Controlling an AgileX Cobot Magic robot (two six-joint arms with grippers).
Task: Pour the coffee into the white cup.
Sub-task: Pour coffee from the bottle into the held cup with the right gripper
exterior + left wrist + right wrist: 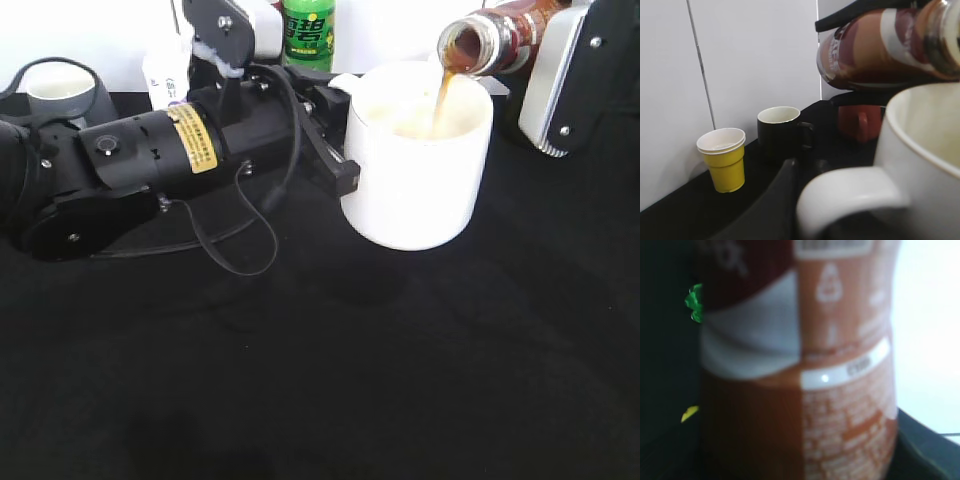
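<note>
Brown coffee streams into the white cup from the bottle, tilted just above the cup's far rim in the right fingers' clench, while the left fingers clamp the cup's handle, steadying it above the bench.

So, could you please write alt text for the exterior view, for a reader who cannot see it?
A tilted coffee bottle, held at upper right, pours a brown stream into a large white cup above a black table. The left arm's tool is at the cup's left side; a green soda bottle stands behind.
</note>
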